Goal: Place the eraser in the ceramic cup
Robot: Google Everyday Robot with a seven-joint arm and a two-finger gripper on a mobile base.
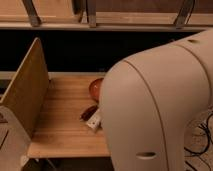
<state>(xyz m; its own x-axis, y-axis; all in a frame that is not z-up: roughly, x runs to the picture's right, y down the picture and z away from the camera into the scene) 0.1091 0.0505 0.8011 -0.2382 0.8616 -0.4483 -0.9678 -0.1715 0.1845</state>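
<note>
A pale wooden counter (65,125) of butcher-block planks runs left to right, its grain lengthwise. Along its left edge a wooden panel (25,92) stands on its side, leaning slightly outward. At the back right of the visible top sits an orange-red bowl (94,88), its right part covered by the robot arm's large pale housing (155,115). Just in front of the bowl lies a small dark elongated thing (88,112), too dim to identify, and touching or just beside it a white block-like item (94,120) lying down. The housing hides the counter's right part and the end effector.
</note>
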